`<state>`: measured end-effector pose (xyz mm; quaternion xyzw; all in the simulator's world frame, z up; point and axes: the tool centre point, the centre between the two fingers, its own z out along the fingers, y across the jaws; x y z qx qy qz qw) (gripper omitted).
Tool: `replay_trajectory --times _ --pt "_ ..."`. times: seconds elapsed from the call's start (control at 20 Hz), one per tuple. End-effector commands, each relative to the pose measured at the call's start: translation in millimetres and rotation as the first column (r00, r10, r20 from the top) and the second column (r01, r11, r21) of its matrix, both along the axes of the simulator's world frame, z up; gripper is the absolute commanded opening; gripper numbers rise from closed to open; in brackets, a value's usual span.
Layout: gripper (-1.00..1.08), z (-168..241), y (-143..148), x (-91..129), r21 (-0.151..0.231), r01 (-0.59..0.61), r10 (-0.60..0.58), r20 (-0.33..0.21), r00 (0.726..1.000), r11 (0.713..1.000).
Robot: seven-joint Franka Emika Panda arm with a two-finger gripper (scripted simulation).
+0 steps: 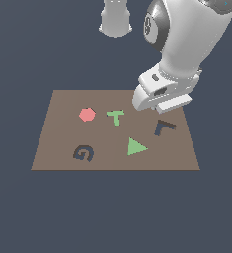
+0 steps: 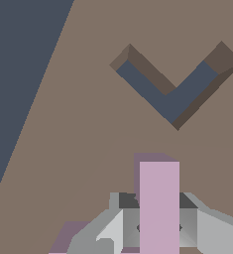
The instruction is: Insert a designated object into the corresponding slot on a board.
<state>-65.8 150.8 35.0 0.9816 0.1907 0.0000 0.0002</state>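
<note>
In the wrist view my gripper [image 2: 159, 225] is shut on the lilac L-shaped block [image 2: 159, 198], held between the two grey fingers [image 2: 129, 221]. The dark L-shaped slot [image 2: 170, 96] lies a short way ahead of the block on the brown board [image 2: 88, 124], and the block is not over it. In the exterior view my gripper [image 1: 157, 101] hovers low over the board [image 1: 58, 148] near its back edge towards the view's right, just behind the L slot [image 1: 164, 127]. The hand hides the block there.
The board also bears a red hexagon [image 1: 87, 114], a green T [image 1: 116, 117], a green triangle [image 1: 135, 147] and a dark G-shaped cut-out [image 1: 83, 153]. The robot's base [image 1: 116, 20] stands behind the board. Dark floor surrounds the board.
</note>
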Motion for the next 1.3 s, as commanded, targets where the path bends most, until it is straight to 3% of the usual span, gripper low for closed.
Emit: replay_trajectory --times 0.0,0.25,0.65,1.0,1.25 --pt "-1.0 0.8 2.7 7.0 0.0 0.069 -0.069 0.001 0.998 0.998" --pt "-1.0 2.2 6.8 25.3 0.0 0.24 -0.24 0.001 0.971 0.971" --pt "-1.0 4.3 5.8 55.2 0.0 0.495 -0.495 0.001 0.869 0.869" --pt "-1.0 5.4 0.6 72.0 0.0 0.627 -0.627 0.002 0.779 0.779" --pt "-1.0 5.8 -2.6 78.5 -0.001 0.676 -0.676 0.002 0.737 0.737"
